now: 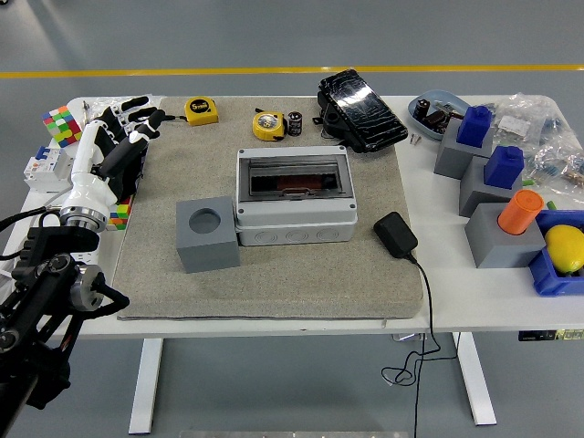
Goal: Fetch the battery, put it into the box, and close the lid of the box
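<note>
- The left hand [123, 137] hovers at the mat's far-left corner, fingers spread and holding nothing; the right hand is out of view.
- The battery [295, 123] stands beside a yellow tape measure [268, 125], behind the junction box [294, 196]; a careless reach could topple it.
- Grey felt mat [274, 274] covers the white bench [474, 301]; grey floor with a yellow line beyond.

The desk [474, 310] is white, with a speckled grey-beige mat [274, 274] over it. At the centre sits a light grey box [294, 199] with a dark interior; at its 8 o'clock is a mid-grey cube [207, 234]. Two yellow tape measures [202, 110] lie at 12 o'clock beside a small black battery [295, 123] (banded in silver). At 3 o'clock, blue blocks [474, 126] and an orange cylinder [520, 211] top grey stands. The left robot hand [123, 137] is black and white.
</note>
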